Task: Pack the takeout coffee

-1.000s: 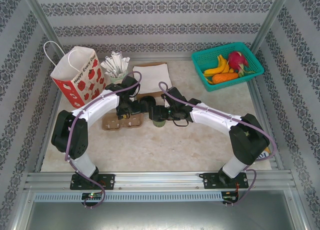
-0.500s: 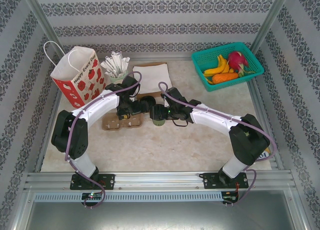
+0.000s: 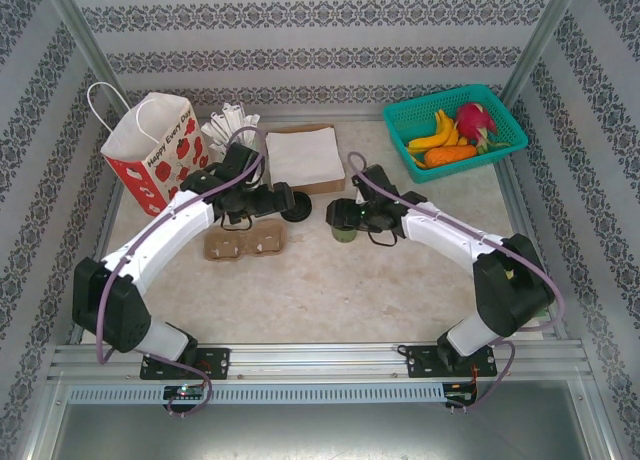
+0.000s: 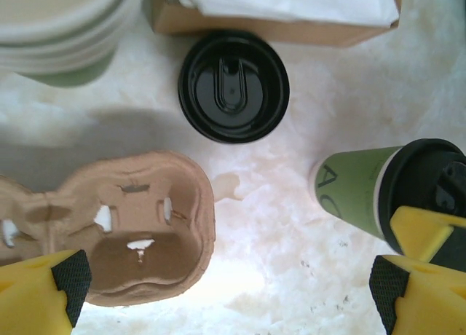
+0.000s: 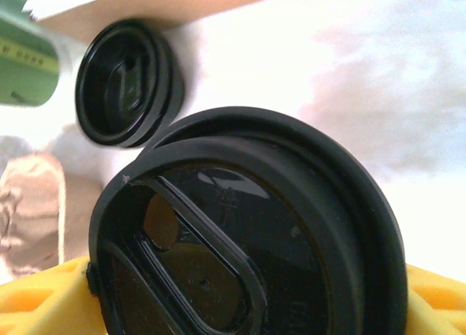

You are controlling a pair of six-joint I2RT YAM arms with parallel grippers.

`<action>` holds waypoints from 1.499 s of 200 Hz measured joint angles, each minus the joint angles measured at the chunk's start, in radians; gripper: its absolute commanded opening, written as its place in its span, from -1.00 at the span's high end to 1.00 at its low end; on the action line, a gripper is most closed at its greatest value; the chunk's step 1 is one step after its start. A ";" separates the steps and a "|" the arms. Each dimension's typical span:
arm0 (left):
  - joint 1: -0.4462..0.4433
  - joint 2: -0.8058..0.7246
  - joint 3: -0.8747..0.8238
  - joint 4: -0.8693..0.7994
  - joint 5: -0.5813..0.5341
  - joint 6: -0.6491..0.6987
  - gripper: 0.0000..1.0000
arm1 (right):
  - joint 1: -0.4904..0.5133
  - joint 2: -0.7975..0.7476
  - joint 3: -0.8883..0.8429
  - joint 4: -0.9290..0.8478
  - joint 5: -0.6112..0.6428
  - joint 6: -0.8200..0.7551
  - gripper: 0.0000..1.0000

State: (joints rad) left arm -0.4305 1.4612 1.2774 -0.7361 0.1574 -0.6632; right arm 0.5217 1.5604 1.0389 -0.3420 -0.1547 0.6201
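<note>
The takeout coffee (image 3: 344, 232), a small green cup with a black lid, stands right of the table's middle. My right gripper (image 3: 346, 218) is shut on it. In the right wrist view its lid (image 5: 247, 240) looms large, with a yellow finger (image 5: 44, 298) on each side. The left wrist view has the cup (image 4: 364, 193) at the right edge. My left gripper (image 3: 280, 202) hangs open beside a loose black lid (image 3: 296, 206), holding nothing. The red-flowered paper bag (image 3: 150, 152) stands upright at the far left.
A brown cup carrier (image 3: 245, 242) lies left of the coffee. A box of white napkins (image 3: 305, 155) and a stack of lidless green cups (image 4: 58, 29) sit behind the loose lid (image 4: 233, 86). At the back right stands a green basket (image 3: 500, 130) holding fruit.
My right gripper has slid to the right, carrying the coffee cup with it. The left arm has risen, with hardly any move sideways.
</note>
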 measured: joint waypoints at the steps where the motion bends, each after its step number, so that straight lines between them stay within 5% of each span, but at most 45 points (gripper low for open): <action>1: 0.000 -0.001 0.000 0.000 -0.002 0.000 -0.99 | -0.002 0.000 0.000 0.000 0.000 0.000 -0.56; 127: 0.148 -0.205 -0.206 -0.019 -0.170 -0.023 -0.99 | -0.244 0.333 0.378 -0.001 0.009 -0.048 -0.55; 233: 0.219 -0.243 -0.290 -0.019 -0.166 -0.023 -0.99 | -0.251 0.553 0.673 -0.044 -0.023 -0.050 -0.62; 300: 0.253 -0.243 -0.331 -0.015 -0.149 -0.023 -0.99 | -0.251 0.621 0.786 -0.103 -0.021 -0.040 -0.84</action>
State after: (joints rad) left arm -0.1772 1.2182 0.9463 -0.7513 0.0086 -0.6865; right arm 0.2707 2.1815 1.8252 -0.4450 -0.1757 0.5797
